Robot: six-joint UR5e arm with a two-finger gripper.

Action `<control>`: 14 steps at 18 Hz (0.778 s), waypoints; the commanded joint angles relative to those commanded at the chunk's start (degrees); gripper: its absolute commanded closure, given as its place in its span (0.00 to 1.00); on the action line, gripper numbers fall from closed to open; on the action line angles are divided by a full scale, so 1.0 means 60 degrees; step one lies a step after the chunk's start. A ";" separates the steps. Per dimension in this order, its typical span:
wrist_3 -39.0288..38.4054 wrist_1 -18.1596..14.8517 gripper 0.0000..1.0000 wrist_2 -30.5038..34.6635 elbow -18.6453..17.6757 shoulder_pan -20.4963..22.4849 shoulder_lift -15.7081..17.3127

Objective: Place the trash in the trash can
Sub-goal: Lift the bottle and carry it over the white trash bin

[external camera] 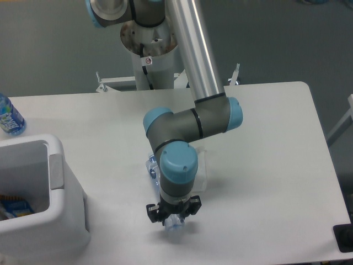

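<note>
The crushed clear bluish bottle (153, 167) lies slanted under the arm's wrist, one end showing at the wrist's left and the other poking out below the gripper (172, 220). The gripper points straight down near the table's front and looks shut on the bottle's lower part, though the wrist hides most of its fingers. A crumpled clear wrapper (201, 165) lies just right of the wrist, partly behind the arm. The white trash can (66, 221) stands at the front left with its grey flap (55, 171) facing the arm.
A bottle with a blue label (9, 116) stands upright at the far left edge behind the trash can. Some coloured items (14, 207) lie inside the can. The robot's base (148, 49) rises behind the table. A black object (344, 238) sits at the front right corner.
</note>
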 joint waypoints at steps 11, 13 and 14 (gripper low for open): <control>-0.1243 0.1904 0.42 -0.0044 0.2081 0.0191 0.0469; -0.1361 0.1905 0.42 -0.0058 0.2126 0.0147 0.0761; -0.1405 0.1919 0.42 -0.0058 0.2126 0.0118 0.0922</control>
